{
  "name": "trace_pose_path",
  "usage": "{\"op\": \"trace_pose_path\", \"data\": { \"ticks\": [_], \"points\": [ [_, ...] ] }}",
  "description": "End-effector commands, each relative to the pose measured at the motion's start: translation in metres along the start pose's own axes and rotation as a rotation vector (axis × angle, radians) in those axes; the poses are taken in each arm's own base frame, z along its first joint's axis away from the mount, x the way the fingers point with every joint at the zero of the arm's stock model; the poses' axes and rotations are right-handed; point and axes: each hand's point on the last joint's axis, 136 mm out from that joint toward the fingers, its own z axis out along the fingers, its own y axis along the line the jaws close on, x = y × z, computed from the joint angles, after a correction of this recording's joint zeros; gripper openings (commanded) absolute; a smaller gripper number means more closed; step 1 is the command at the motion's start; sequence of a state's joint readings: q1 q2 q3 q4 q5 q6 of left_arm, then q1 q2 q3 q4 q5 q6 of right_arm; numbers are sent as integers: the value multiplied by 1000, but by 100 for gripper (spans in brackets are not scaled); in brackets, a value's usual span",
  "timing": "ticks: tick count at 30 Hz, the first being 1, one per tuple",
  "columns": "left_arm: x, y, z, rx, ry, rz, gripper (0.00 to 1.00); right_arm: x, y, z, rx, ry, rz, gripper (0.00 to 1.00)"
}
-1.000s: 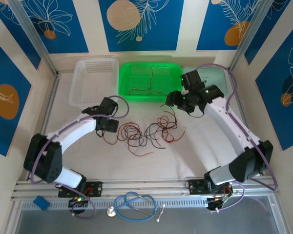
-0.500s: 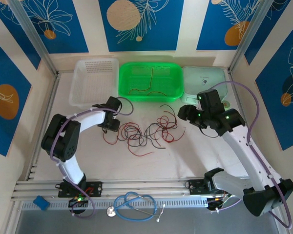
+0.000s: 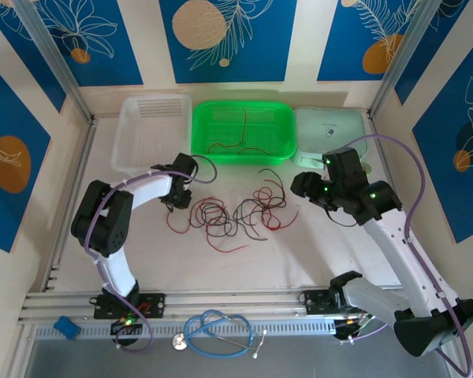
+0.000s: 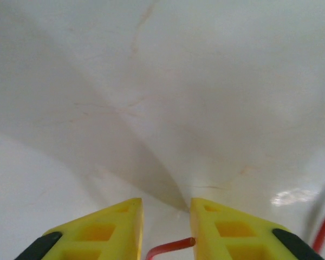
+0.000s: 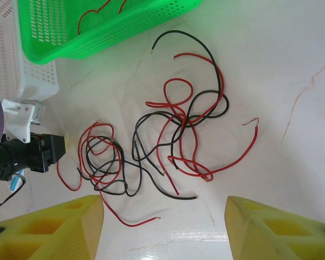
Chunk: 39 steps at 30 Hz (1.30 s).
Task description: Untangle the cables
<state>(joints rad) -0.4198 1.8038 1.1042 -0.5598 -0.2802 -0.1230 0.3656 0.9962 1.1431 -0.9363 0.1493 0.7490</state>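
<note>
A tangle of thin red and black cables [image 3: 229,214] lies on the white table in front of the green basket [image 3: 243,130]. The right wrist view shows the tangle [image 5: 168,135] from above. My left gripper [image 3: 173,206] points down at the tangle's left edge. Its yellow fingers stand a narrow gap apart [image 4: 167,208], and a red cable end [image 4: 170,248] lies between them, touching the right finger. My right gripper [image 3: 296,185] hovers right of the tangle, wide open [image 5: 165,216] and holding nothing. More cables [image 3: 236,142] lie inside the green basket.
A white basket [image 3: 150,130] stands left of the green one, and a pale green lidded box [image 3: 327,126] to its right. A blue stethoscope [image 3: 217,327] and a small blue block [image 3: 65,326] lie on the front rail. My left arm's wrist [image 5: 32,154] shows beside the tangle.
The right arm drew back from the green basket toward the table's right side. The left arm folded in at the tangle's left edge, and its jaws narrowed around a red cable end.
</note>
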Motion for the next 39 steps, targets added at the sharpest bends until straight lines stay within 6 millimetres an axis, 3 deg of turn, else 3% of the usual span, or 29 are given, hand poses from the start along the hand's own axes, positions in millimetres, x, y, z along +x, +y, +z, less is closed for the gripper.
{"op": "trace_pose_path", "data": {
  "ticks": [1,8,12,15,21,26,29,34,39],
  "points": [
    [1,16,4,-85,11,3,24,4,-4,-6,6,2,10,60],
    [-3,17,2,-98,-11,15,2,3,-7,-11,6,-12,13,60],
    [-13,16,-20,-94,-71,-2,0,5,-7,-12,-3,-13,17,60],
    [-24,10,-58,-102,-141,11,0,9,-3,-12,-37,-3,16,60],
    [-49,-9,-176,-107,-347,76,0,30,17,2,-161,82,35,59],
    [-58,-17,-275,-72,-525,103,0,57,47,29,-259,190,38,59],
    [-58,-21,-317,-30,-610,109,0,73,73,48,-341,257,44,59],
    [-59,-24,-359,20,-706,123,0,89,104,84,-420,317,154,57],
    [-64,-30,-377,53,-759,142,0,95,130,112,-483,368,296,61]
  ]
}}
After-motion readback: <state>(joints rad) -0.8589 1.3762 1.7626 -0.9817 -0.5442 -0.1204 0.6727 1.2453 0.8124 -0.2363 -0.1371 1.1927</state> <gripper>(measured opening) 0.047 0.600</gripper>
